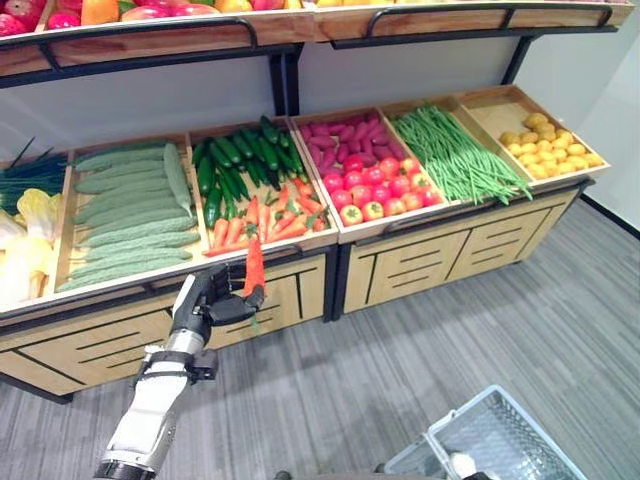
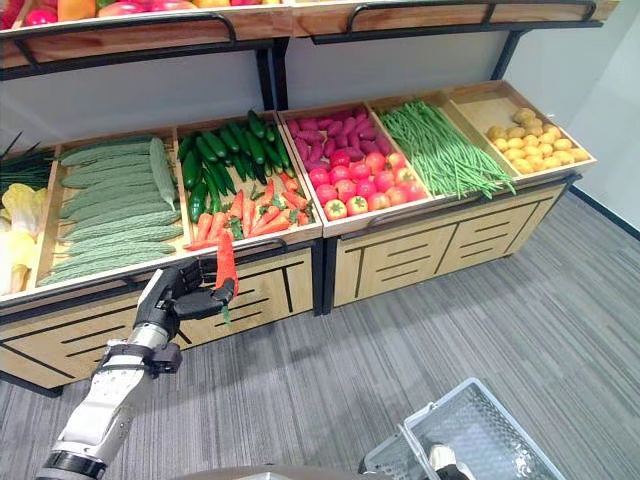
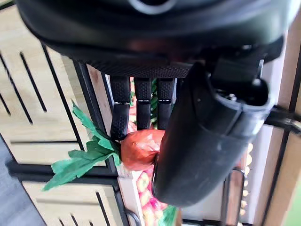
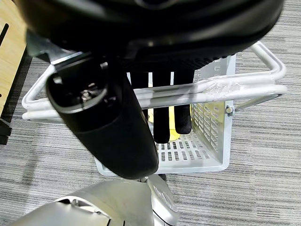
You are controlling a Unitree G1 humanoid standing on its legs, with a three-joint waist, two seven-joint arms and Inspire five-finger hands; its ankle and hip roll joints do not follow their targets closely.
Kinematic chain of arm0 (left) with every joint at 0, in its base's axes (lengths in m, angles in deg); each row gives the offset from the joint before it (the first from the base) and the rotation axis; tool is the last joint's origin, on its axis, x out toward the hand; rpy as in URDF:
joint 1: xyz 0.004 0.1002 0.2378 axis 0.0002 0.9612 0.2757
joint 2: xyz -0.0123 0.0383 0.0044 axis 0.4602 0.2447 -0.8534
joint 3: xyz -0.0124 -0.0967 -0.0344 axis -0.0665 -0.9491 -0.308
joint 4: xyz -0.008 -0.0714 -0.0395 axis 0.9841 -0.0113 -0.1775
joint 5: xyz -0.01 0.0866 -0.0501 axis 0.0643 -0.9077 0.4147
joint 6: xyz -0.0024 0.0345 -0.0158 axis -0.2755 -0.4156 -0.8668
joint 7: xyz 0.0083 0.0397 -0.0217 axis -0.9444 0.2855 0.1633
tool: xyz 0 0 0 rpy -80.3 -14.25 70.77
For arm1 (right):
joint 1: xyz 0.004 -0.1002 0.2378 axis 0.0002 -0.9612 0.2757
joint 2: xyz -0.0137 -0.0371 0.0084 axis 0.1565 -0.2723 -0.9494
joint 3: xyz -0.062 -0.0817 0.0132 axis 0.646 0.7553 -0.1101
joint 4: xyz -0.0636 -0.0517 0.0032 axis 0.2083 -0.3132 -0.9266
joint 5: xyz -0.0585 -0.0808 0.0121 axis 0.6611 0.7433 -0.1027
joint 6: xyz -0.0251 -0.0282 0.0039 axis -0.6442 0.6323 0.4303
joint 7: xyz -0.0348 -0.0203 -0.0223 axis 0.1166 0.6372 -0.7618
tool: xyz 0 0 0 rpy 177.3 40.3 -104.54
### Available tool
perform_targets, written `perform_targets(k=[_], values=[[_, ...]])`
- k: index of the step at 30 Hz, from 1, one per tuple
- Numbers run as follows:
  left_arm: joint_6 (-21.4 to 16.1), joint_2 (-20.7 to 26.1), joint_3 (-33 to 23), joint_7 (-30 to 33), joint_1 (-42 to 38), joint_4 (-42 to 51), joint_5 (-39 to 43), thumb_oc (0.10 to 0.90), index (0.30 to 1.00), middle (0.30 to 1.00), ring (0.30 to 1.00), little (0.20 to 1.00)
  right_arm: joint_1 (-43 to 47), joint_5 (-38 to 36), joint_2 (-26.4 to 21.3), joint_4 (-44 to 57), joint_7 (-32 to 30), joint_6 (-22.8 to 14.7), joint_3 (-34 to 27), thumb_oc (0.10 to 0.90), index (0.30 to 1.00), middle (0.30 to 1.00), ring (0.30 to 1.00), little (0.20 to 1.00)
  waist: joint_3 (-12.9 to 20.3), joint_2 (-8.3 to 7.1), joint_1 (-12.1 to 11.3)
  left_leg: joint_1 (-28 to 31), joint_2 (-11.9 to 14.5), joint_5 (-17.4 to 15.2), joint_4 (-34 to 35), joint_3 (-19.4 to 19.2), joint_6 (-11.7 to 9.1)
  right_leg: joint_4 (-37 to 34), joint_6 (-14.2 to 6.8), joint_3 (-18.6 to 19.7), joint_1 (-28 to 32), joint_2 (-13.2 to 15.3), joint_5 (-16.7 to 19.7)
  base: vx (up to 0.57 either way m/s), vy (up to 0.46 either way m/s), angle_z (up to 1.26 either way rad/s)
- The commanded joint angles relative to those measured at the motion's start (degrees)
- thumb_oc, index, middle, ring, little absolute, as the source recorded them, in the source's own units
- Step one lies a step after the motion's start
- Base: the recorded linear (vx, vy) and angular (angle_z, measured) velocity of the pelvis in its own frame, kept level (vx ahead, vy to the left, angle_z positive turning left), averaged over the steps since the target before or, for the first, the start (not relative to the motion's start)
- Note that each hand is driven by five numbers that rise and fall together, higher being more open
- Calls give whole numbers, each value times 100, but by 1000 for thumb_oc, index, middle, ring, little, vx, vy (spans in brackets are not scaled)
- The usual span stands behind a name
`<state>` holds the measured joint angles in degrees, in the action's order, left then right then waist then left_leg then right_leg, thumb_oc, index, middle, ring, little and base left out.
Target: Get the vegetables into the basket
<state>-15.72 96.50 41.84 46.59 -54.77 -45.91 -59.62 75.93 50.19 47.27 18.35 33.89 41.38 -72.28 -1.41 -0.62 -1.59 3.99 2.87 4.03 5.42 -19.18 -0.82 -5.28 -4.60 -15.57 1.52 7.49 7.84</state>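
My left hand (image 1: 205, 303) is shut on an orange carrot (image 1: 254, 268) and holds it upright just in front of the stand's lower edge, below the carrot crate (image 1: 282, 215). In the left wrist view, thumb (image 3: 207, 141) and fingers pinch the carrot (image 3: 138, 148), whose green leaves (image 3: 80, 160) stick out. The grey wire basket (image 1: 495, 435) hangs low over the floor at the lower right. My right hand (image 4: 108, 127) is curled round its two handles (image 4: 211, 87). Something yellowish lies in the basket (image 4: 207, 160) behind the fingers.
The wooden stand holds crates of pale long cucumbers (image 1: 130, 215), dark cucumbers (image 1: 235, 160), tomatoes (image 1: 385, 190), green beans (image 1: 455, 155) and small yellow produce (image 1: 550, 145). An upper shelf (image 1: 160, 35) of fruit overhangs them. Grey carpet (image 1: 420, 350) lies between stand and basket.
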Motion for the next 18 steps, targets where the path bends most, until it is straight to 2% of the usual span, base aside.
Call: perform_targets(k=[1,6,8,11,16,18], values=[[-621,220,-435,-107,-651,748,177,400,300,300,300,300,372,196,92,-198,120,-159,-46,400,300,300,300,300,-28,-189,-1,157,-66,-665,-42,430,80,34,-422,39,304,354,-334,-29,71,3],[-603,306,-435,-125,-696,827,64,400,300,300,300,300,325,216,67,-61,126,-157,-94,400,300,300,300,300,-103,-257,40,168,-202,-765,-42,402,232,152,-529,183,177,478,-148,-58,170,0],[-616,306,-460,-42,-750,817,-51,400,300,300,300,300,293,207,59,11,102,-136,-149,400,300,300,300,300,-191,-266,69,173,-350,-842,-42,354,383,276,-608,377,8,592,78,-70,322,-9],[-615,275,-461,32,-831,794,-120,400,300,300,300,300,270,196,45,84,75,-115,-217,400,300,300,300,300,-316,-249,111,217,-510,-969,-42,315,499,458,-717,576,-158,736,315,-67,316,-38],[-628,265,-400,98,-1010,714,-159,400,300,300,300,300,265,126,15,176,13,-83,-323,400,300,300,300,300,-513,-169,175,244,-634,-1086,-42,35,605,708,-811,517,-488,926,763,-68,235,-29],[-613,277,-424,141,-1069,634,-156,400,300,300,300,300,273,41,14,242,-13,-86,-358,400,300,300,300,300,-594,-107,206,275,-572,-1086,-42,-130,609,944,-782,319,-637,916,648,-61,137,-47]])
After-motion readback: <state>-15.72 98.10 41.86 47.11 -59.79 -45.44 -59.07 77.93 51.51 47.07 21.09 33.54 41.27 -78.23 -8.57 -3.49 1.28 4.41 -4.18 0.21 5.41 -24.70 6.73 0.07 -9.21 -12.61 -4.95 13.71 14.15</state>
